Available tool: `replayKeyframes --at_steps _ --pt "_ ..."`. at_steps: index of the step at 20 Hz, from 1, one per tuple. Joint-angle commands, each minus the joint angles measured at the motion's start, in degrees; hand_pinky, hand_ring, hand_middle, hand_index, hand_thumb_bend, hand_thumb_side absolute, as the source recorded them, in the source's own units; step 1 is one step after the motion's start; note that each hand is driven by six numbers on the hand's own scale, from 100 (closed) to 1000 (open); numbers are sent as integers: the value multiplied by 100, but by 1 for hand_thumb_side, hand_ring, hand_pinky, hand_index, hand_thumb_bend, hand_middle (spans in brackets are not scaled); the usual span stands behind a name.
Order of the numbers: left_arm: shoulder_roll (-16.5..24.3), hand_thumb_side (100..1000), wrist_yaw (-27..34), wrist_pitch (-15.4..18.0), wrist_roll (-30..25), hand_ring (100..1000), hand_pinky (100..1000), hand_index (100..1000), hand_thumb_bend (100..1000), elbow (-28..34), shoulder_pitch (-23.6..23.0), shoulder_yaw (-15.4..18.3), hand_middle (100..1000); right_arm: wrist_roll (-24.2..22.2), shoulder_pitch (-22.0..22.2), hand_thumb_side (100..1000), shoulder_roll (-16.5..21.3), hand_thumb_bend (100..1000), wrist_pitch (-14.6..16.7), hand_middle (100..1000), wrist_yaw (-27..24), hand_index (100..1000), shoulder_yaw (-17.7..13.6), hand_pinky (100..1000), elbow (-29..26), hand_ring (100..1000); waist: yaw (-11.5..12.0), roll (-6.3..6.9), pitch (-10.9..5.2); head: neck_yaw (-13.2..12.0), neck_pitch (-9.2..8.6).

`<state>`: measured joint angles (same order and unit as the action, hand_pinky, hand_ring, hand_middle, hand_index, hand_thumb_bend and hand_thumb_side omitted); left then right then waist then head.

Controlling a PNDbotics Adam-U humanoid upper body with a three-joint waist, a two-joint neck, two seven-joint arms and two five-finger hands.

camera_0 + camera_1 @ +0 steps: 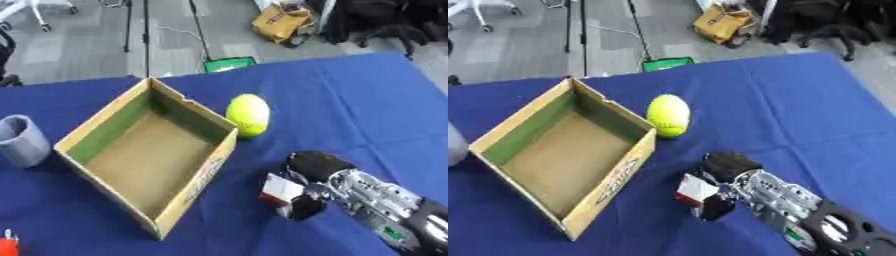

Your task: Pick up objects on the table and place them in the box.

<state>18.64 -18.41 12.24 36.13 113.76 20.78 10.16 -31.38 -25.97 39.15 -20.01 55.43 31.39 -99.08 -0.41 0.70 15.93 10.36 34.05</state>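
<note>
Blue cloth covers the worktop (367,95), grey floor beyond it; at the left edge stands a grey cup (22,141), a red thing (7,247) in the corner; the open cardboard box (201,177) sits left of centre, a yellow-green ball (248,114) just beside its right wall; the right hand (750,187) has its fingers (726,165) curled onto a small red-and-white object (695,192) lying on the cloth right of the box.
</note>
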Motion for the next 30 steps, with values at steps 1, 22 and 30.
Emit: replayKeyframes --at_steps 1,22,30 --pt "75 1000 12 -16 -11 883 936 912 100 83 78 65 854 16 -12 511 204 376 -21 440 10 657 -65 919 -22 897 -18 11 -88 12 -42" --pt "109 1000 -11 -28 -15 883 936 912 100 83 63 71 854 32 -65 507 446 305 -190 373 -141 547 -151 902 -439 854 -116 0 -153 -13 21" --pt "130 1000 -20 -25 -18 883 936 912 100 83 58 70 854 -11 -149 518 608 294 -237 352 -196 519 -190 895 -721 842 -139 -30 -194 -30 31"
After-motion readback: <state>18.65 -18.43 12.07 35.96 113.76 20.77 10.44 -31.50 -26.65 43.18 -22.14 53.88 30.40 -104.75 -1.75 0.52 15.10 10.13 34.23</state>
